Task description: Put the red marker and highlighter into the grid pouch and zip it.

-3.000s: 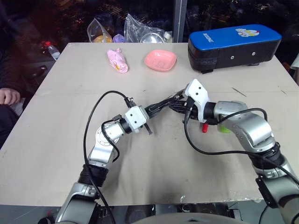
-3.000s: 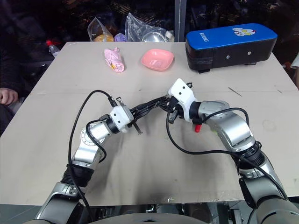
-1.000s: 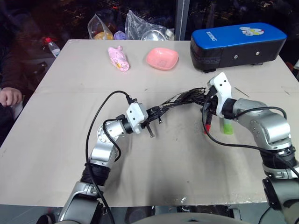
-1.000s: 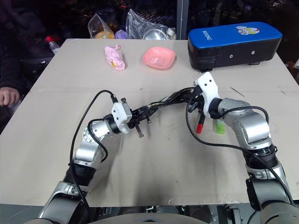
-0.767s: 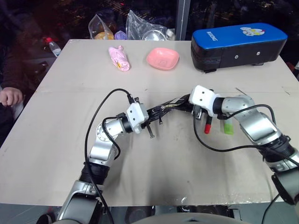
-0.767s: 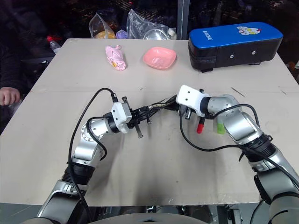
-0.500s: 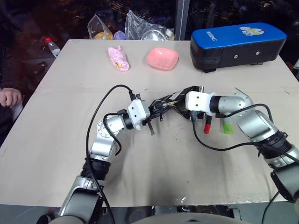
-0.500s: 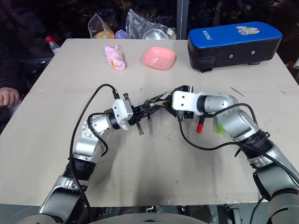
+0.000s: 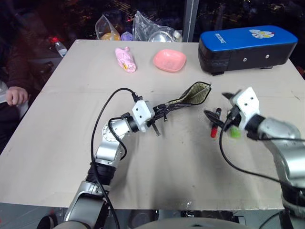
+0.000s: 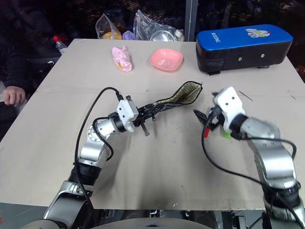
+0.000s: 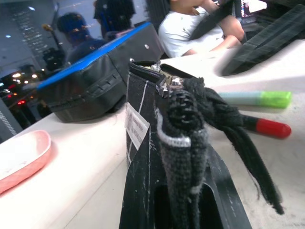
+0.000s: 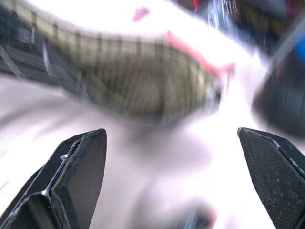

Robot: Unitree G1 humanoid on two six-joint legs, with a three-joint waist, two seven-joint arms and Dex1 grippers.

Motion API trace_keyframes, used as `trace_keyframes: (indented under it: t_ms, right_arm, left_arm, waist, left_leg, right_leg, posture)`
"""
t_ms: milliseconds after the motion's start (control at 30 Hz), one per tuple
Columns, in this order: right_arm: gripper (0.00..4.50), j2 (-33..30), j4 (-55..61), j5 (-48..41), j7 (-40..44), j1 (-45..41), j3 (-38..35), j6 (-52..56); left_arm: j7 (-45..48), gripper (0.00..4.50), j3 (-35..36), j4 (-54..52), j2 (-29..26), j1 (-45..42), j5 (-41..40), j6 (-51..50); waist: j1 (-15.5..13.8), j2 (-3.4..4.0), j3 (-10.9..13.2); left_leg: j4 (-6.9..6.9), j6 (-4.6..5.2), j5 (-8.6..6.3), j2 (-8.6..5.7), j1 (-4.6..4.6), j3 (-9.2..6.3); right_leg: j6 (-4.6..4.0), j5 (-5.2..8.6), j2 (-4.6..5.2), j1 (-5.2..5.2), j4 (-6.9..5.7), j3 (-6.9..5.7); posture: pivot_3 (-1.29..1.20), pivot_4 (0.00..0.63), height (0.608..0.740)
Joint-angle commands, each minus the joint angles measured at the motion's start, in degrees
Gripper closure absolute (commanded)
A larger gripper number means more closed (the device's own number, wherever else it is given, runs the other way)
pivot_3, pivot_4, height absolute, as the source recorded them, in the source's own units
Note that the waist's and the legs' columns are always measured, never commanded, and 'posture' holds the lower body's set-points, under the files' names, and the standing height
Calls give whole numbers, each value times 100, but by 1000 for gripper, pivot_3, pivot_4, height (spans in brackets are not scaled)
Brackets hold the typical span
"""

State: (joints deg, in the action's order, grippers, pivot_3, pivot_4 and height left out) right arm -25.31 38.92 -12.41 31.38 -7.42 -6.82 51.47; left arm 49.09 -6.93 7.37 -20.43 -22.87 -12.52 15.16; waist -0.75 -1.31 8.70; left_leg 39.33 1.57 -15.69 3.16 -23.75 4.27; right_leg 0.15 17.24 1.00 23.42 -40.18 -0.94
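The left tool [image 9: 161, 114] is shut tight on one end of the black fabric grid pouch [image 9: 190, 95], holding it up off the desk [image 9: 71, 133]. The slim red marker [image 9: 214, 130] and stubby green highlighter [image 9: 235, 132] lie on the desk just beside the pouch's open end. The right tool [image 9: 220, 109] stands wide open near the pouch, holding nothing.

Evenly lit pale worktop [image 9: 57, 143] under overhead light, surroundings beyond its far edge dark with scattered small glints. Soft, short shadows under the arms and cables. Glare on crinkled clear bags [image 9: 152, 26] at the far edge. Motion blur over the right pincer [image 9: 221, 107] and forearm in both eye views. Heavy smear across the right wrist view, grid pouch [image 12: 128, 81] reduced to streaks. Left wrist view sharp up close, background soft.
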Motion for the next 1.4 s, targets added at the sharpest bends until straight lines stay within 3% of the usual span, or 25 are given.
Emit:
trace_keyframes:
  t_ms: [33,333,467,533,800,900,1000,1133,1300,1400]
  right_arm:
    - [27,449,583,-122,-678,280,25,774]
    - [27,1496,69,115,-1815,503,511,843]
    - [27,1639,-383,247,-2052,446,624,610]
    - [564,1583,-512,326,-2099,446,719,471]
    - [4055,923,-283,604,-2146,199,701,475]
    - [4213,788,-135,488,-2082,-11,461,637]
    - [4213,278,286,155,-1666,-446,-84,1138]
    - [4213,-1475,376,-415,-201,-713,-745,942]
    - [4213,-3663,-276,-209,1712,-559,-724,-1077]
    - [4213,-4381,-863,156,2493,-706,-244,-2527]
  left_arm:
    - [-92,4500,57,-160,55,-35,-26,1]
    - [-92,4500,39,-100,80,-67,-8,5]
    - [-110,4500,37,-74,92,-91,14,11]
    - [-125,4500,39,-66,97,-98,26,17]
    - [-152,4500,70,-31,89,-54,42,73]
    - [-158,4500,58,-13,110,-55,59,79]
    - [-154,4500,50,-16,113,-36,63,90]
    - [-91,4500,42,-20,110,-28,42,99]
    - [185,4500,-83,101,84,-110,71,243]
    - [343,4500,-147,188,151,-235,46,271]
  waist:
    - [41,1,1]
    - [123,1,0]
    - [135,-2,-1]
    - [137,-2,-2]
    - [134,-2,-2]
    - [130,-3,-2]
    - [134,-1,-1]
    - [118,4,2]
    - [127,6,4]
    - [156,5,4]
  left_leg:
    - [0,-1,1,-1,1,2]
    - [9,-15,14,-8,11,-4]
    - [9,-15,14,-8,7,-3]
    - [10,-15,14,-9,8,-3]
    - [11,-15,14,-8,8,-5]
    - [12,-15,14,-11,6,-3]
    - [11,-15,14,-10,5,-4]
    - [11,-11,12,-12,2,-5]
    - [4,12,-2,-13,2,-11]
    - [5,14,-2,-9,5,-8]
  right_leg:
    - [0,0,0,2,-4,3]
    - [0,2,-11,7,-46,11]
    - [0,2,-11,9,-43,11]
    - [0,2,-11,9,-43,12]
    - [0,2,-13,9,-47,12]
    - [0,2,-10,9,-44,13]
    - [0,2,-11,11,-45,13]
    - [0,2,-8,12,-39,11]
    - [-1,2,-14,9,-27,9]
    - [0,2,-19,8,-25,13]
  posture:
    - [0,150,716]
    - [0,150,716]
    - [0,150,716]
    - [0,150,716]
    - [0,150,716]
    - [0,150,716]
    - [0,150,716]
    - [0,150,716]
    - [0,150,716]
    - [0,150,716]
